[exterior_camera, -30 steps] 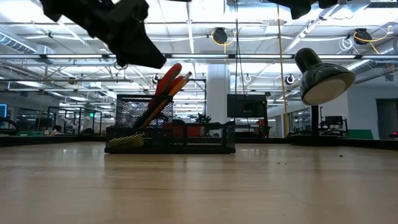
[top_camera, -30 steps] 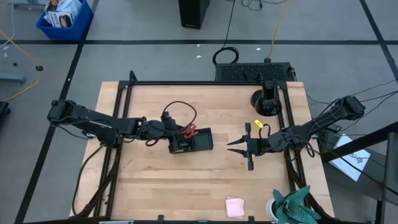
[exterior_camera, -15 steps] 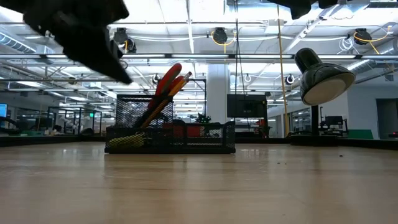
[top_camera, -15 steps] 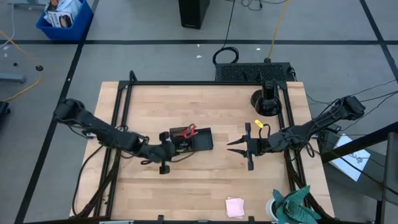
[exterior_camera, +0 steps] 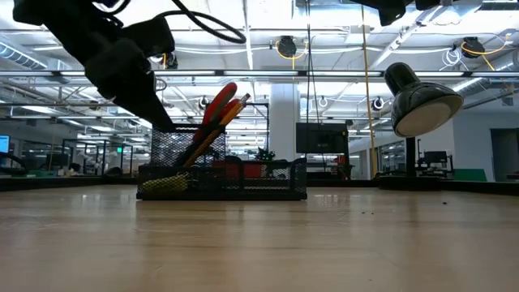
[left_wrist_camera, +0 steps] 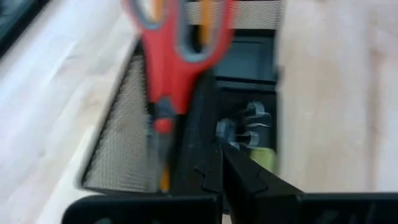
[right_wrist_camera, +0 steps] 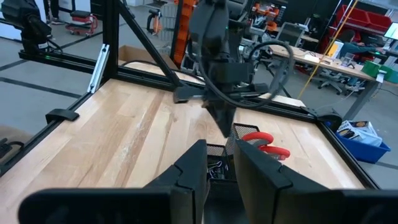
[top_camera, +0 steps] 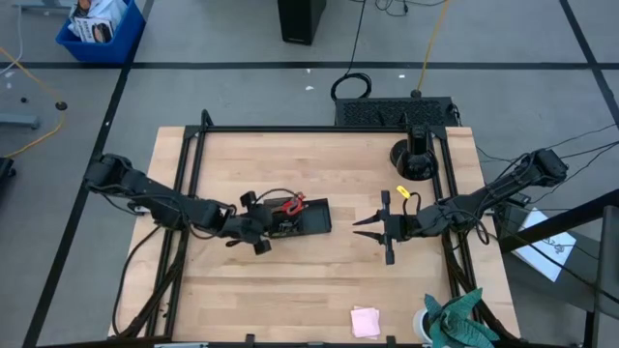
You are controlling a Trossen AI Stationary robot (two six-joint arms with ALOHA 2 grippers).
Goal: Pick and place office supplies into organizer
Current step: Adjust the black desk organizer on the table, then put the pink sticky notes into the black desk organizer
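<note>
Nearest the low camera was bare table (exterior_camera: 259, 243). Next came the organizer (exterior_camera: 221, 180), a mesh tray w/ red scissors (exterior_camera: 217, 104) and an orange pencil (exterior_camera: 229, 113) standing tilted in its tall compartment. In the left wrist view some binder clips (left_wrist_camera: 245, 124) and a yellow bit (left_wrist_camera: 263, 159) lay in a low compartment.

The left gripper (top_camera: 253, 235) hung just beside the tray's left end, fingers pinched together on nothing. Risk, as I judged it: that arm was so near the scissor handles that a careless swing could snag them and tip or drag the light tray.

The right gripper (top_camera: 387, 226) waited well apart to the right, fingers (right_wrist_camera: 186, 180) partly spread, empty as far as visible. A pink sticky pad (top_camera: 365, 321) lay near the front edge, not yet in the tray (teal potted plant just beside it). Farther back stood a round black stand base (top_camera: 412, 159), and a lamp head (exterior_camera: 422, 101) showed at the far right. Nothing blocked the path to the pad.
</note>
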